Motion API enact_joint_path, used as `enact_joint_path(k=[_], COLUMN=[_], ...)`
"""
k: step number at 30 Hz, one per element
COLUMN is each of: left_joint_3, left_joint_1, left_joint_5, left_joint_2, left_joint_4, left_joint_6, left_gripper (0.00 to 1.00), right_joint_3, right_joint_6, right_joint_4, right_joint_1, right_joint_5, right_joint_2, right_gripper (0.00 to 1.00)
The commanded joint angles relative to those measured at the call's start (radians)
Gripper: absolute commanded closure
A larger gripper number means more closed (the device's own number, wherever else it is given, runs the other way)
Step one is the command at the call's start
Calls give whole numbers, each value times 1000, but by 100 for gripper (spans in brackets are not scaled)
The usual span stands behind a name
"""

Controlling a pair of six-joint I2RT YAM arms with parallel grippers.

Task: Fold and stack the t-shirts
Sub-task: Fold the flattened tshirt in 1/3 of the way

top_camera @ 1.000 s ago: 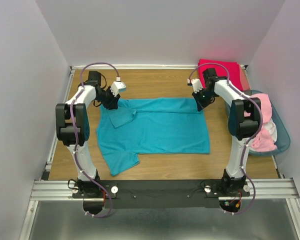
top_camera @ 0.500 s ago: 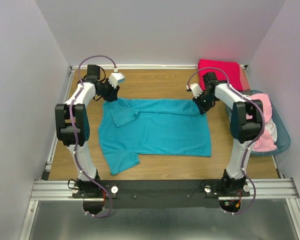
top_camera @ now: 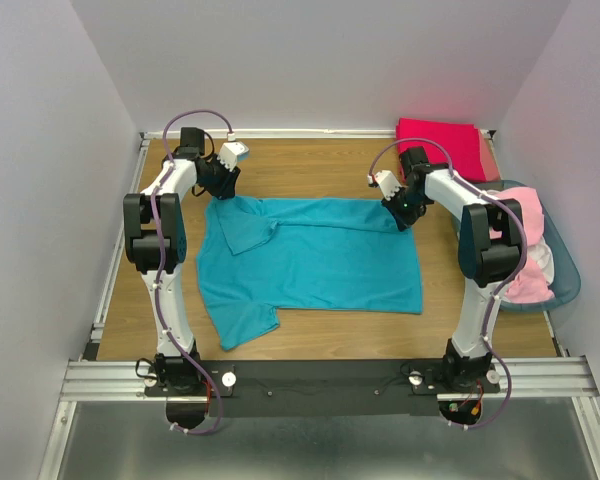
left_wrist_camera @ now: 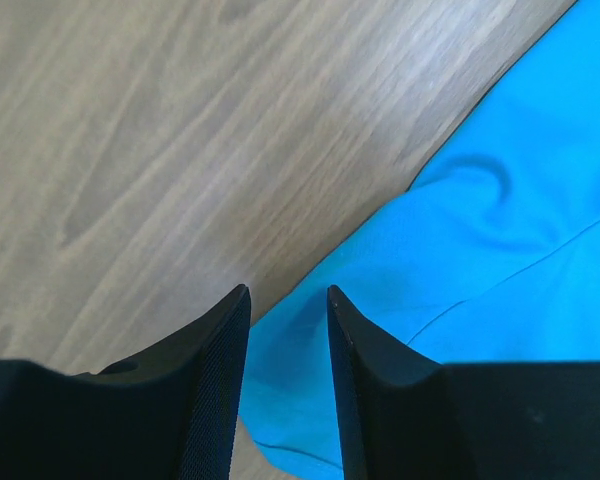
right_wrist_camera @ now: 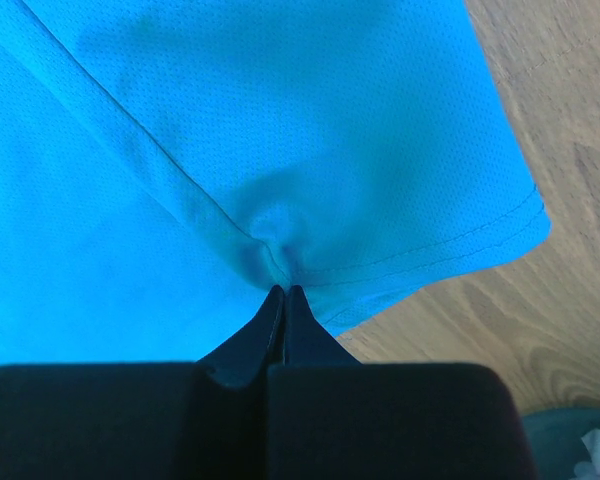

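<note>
A teal t-shirt lies spread flat on the wooden table, with its left sleeve folded inward. My left gripper is at the shirt's far left corner. Its jaws stand open in the left wrist view, straddling the shirt's edge without pinching it. My right gripper is at the far right corner, shut on a small pinch of teal cloth near the hem. A folded crimson-pink shirt lies at the back right.
A blue-tinted basket stands at the right edge and holds light pink shirts. Metal rails run along the table's left side and near edge. White walls enclose the table.
Only the left gripper has moved toward the back of the table. The teal shirt's far edge has stayed nearly in place.
</note>
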Motion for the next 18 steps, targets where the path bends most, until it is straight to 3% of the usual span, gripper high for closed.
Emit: enact_joint_path(k=[1,5,8,9,11,18], left_joint_3=[-16,-26,-31,-29,-26,-25], left_joint_1=[20,27,37,41,49,78], left_joint_5=[-51,-72,-95,-95,-100,-118], left_joint_2=[14,22,23,25,23,25], left_joint_4=[-11,-12,-21,-24,-31,-34], left_joint_6=[0,3,17,22,28,34], left_gripper=[55,67,89,89,100,100], right_joint_3=[-12,-21,-29,-32,-39,-53], right_joint_6=[-18,-26,-30,-33,-38,-50], right_joint_4=[18,19,21,21,21,27], right_joint_1=[4,5,5,5,4,5], right_joint_5=[24,32,44,47,55,69], right_joint_2=[-42,-40,-42,-44,-51,-65], right_gripper=[99,99,99,99,99,99])
